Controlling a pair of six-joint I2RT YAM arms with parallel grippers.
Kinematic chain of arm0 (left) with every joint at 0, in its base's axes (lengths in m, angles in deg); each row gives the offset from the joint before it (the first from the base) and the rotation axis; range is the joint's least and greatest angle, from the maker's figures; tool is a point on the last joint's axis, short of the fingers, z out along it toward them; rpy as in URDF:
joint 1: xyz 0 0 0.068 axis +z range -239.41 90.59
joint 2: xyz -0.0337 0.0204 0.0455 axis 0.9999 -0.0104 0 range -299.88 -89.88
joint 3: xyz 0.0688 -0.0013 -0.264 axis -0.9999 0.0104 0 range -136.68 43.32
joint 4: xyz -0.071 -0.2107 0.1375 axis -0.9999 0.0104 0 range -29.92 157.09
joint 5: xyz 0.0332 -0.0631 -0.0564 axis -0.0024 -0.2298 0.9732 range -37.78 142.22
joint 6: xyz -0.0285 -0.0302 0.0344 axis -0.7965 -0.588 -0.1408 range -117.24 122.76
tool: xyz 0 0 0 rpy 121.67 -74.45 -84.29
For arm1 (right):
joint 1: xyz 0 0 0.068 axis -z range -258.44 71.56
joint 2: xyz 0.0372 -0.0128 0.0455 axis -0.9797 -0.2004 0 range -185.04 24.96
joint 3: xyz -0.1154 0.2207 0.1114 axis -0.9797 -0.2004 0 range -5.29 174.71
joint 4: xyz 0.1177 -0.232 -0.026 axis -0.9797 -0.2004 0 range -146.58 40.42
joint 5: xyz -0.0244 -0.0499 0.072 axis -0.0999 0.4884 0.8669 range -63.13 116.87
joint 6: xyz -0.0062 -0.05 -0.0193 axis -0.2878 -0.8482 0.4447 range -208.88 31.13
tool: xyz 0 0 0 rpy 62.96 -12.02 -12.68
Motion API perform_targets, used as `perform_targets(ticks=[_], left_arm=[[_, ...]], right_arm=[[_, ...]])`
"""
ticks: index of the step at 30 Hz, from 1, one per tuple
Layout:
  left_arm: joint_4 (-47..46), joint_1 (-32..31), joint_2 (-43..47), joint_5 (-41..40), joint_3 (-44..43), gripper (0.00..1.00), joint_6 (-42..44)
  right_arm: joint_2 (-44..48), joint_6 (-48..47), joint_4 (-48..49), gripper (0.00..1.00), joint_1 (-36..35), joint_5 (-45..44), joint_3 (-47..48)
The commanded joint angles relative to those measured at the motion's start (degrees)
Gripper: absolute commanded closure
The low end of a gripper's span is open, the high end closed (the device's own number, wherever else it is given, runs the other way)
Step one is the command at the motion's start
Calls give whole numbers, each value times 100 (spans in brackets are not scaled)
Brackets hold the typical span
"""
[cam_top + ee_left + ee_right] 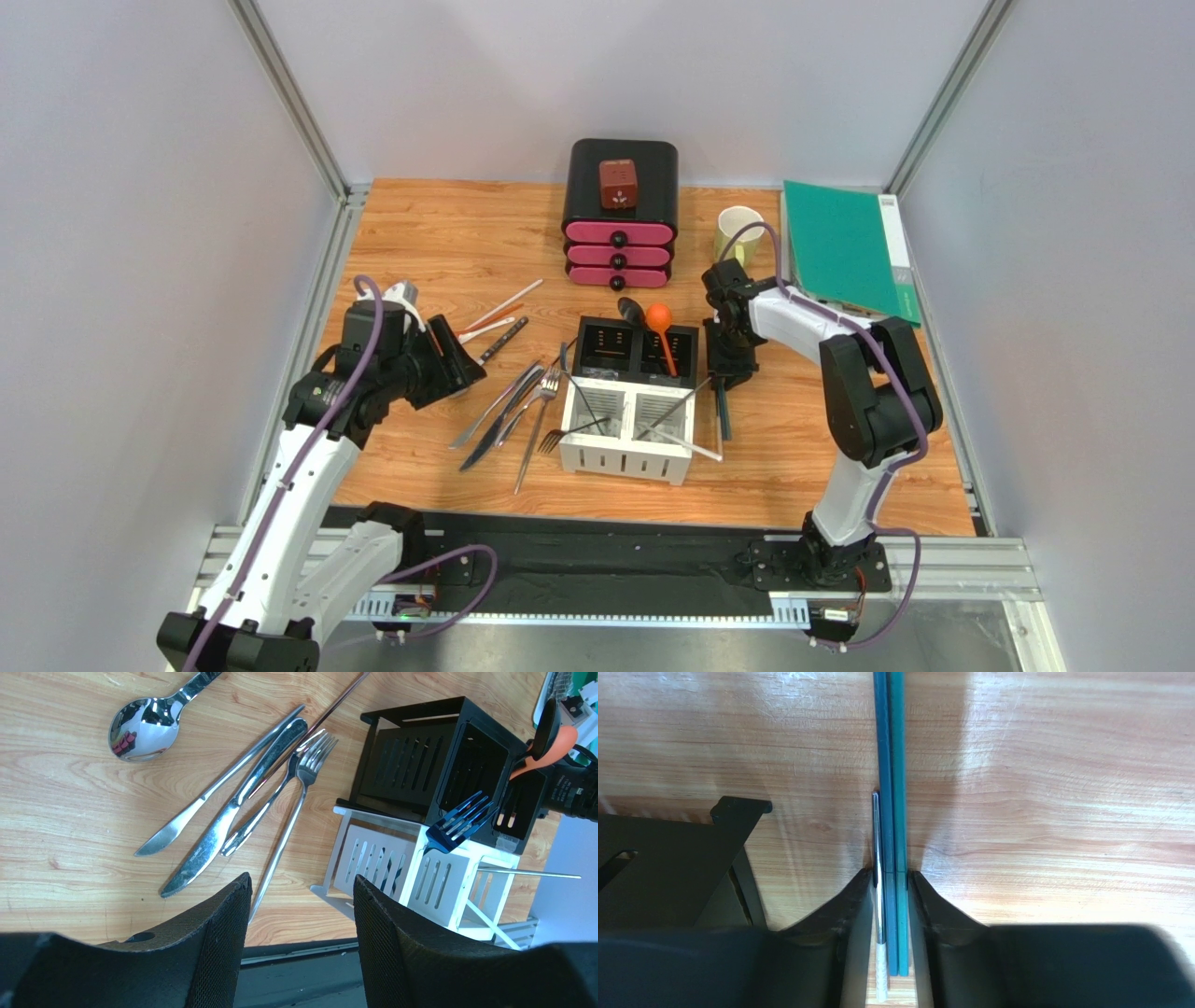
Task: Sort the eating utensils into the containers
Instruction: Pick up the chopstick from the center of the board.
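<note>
Left gripper [456, 354] idle; caddy [627, 437] at 9 o'clock of the right gripper [889, 882] and its pinched teal chopsticks [894, 777].

The left gripper hangs empty with jaws spread, the loose forks and knives [508, 406] at its 4 o'clock. Just at the caddy's 3 o'clock, the right gripper, wrist pitched down, clamps the teal chopsticks flat on the table [421, 252], their long axis 12 to 6. They likely need lifting and tipping upright.

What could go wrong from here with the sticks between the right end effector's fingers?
The right end effector squeezes two teal chopsticks together with a thinner silver stick that ends short; when lifted, the thin one may slip free. The black caddy compartment stands right beside the fingers, so a sideways swing might bump it.
</note>
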Motion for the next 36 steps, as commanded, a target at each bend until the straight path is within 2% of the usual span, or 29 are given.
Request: perform_targets(ticks=[1, 2, 5, 18, 27, 33, 36], left_arm=[[-178, -27, 38, -82, -270, 39, 4], [-169, -27, 37, -91, -279, 39, 13], [-143, -27, 2, -108, -358, 39, 39], [-178, -27, -42, -117, -419, 39, 66], [-169, -27, 152, -135, -288, 38, 101], [-169, -27, 204, -82, -165, 38, 57], [-134, -27, 239, -91, -199, 38, 66]], right_arm=[[-438, 101, -197, 83, -12, -259, -54], [-490, 110, -285, 94, -12, -268, -2], [-588, 154, -417, 100, -12, -320, 60], [115, 189, -707, 100, 6, -672, 244], [37, 163, -752, 100, 32, -645, 297], [-561, 49, -848, 100, 41, -699, 499], [-579, 101, -848, 100, 41, -733, 491]])
